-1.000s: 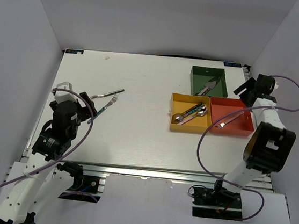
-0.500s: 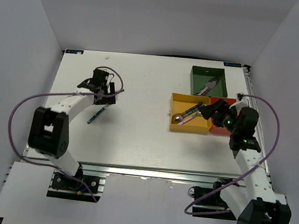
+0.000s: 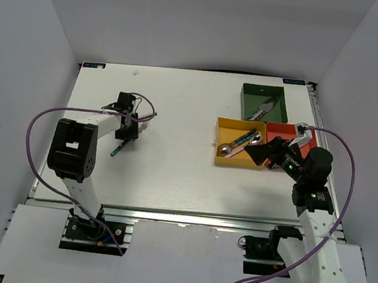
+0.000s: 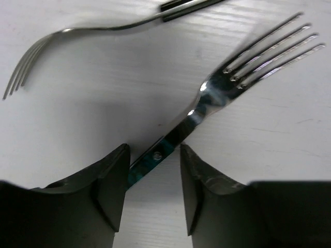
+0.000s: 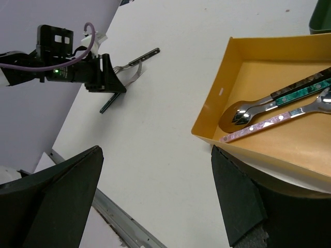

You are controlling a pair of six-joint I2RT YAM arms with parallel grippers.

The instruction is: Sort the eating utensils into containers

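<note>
A teal-handled fork [image 4: 222, 93] lies on the white table, tines pointing away. My left gripper [image 4: 154, 178] is lowered over its handle, which crosses the gap at a slant and touches the left finger [image 4: 111, 181]; the jaws are partly closed with white table still showing beside the right one. From above, the left gripper [image 3: 126, 126] covers the fork's middle. A black-handled fork [image 3: 144, 117] lies just behind. My right gripper [image 5: 155, 155] hangs wide open and empty beside the yellow tray [image 5: 217, 103], which holds spoons [image 5: 269, 124]. The green tray [image 3: 249, 97] holds a knife [image 3: 263, 110].
The red tray [image 3: 287, 133] sits right of the yellow one, mostly hidden by my right arm [image 3: 306, 165]. The table's metal front edge [image 5: 108, 217] runs below the right gripper. White walls close in the table on three sides.
My left arm reached out from the near left to the teal fork and its jaws narrowed around the handle. The right arm pulled back from the far trays to the yellow tray's front.
</note>
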